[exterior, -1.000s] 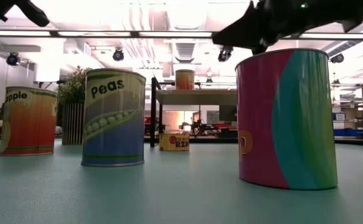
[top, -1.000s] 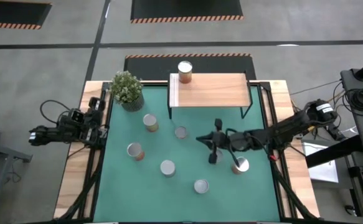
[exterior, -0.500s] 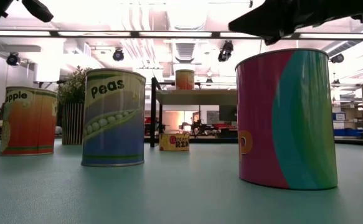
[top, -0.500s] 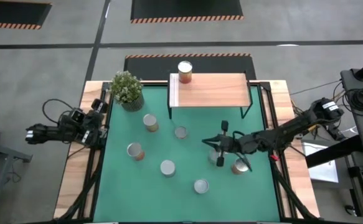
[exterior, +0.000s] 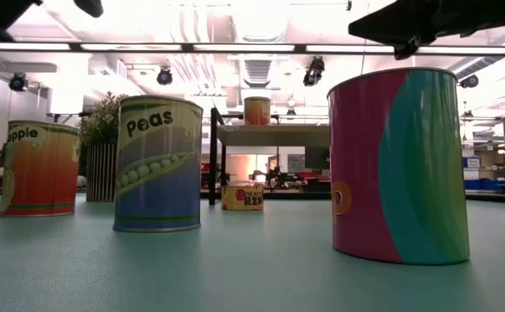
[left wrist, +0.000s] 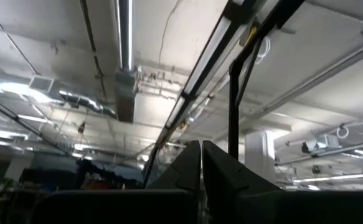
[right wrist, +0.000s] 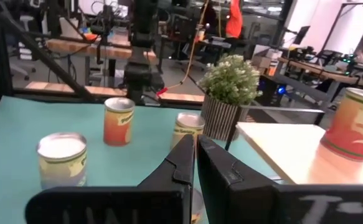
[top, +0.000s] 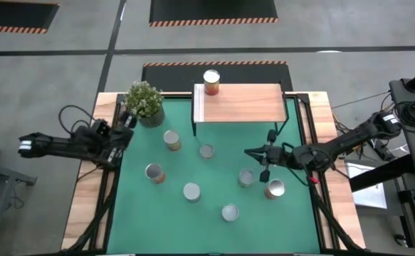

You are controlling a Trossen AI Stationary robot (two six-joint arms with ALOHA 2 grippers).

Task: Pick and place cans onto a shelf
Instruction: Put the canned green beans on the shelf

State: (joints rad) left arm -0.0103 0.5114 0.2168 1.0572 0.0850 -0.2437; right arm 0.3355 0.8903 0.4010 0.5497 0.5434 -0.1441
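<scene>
- Green mat (top: 193, 220) covers your table; your right gripper (top: 253, 152) hangs over its right half, fingers pressed together and holding nothing.
- Wooden shelf (top: 246, 103) stands on thin black legs at the mat's far edge, just beyond that gripper's tip; in the right wrist view the shelf board shows close past the fingers (right wrist: 187, 158).
- Your potted plant (top: 145, 102) sits well to the left of the right gripper, beside the shelf's white-strip end, and just ahead of your left gripper (top: 127, 119).
- Your left gripper is moving at the mat's left edge, fingers (left wrist: 190, 165) shut tight and empty, its camera tilted up at the ceiling.
- One can (top: 211, 80) already stands on the shelf's far left corner, well beyond the right gripper.
- Two cans lie nearest the right gripper: a grey-topped can (top: 246, 177) just on its near side, and an orange-sided can (top: 275, 188) under the right arm, nearer the table front.
- You have five more cans farther left of the right gripper on the mat: a small can (top: 206, 151), a tan can (top: 171, 139), an orange can (top: 154, 173), a white-topped can (top: 191, 192) and a front can (top: 229, 212).
- All cans stand upright and apart from one another.
</scene>
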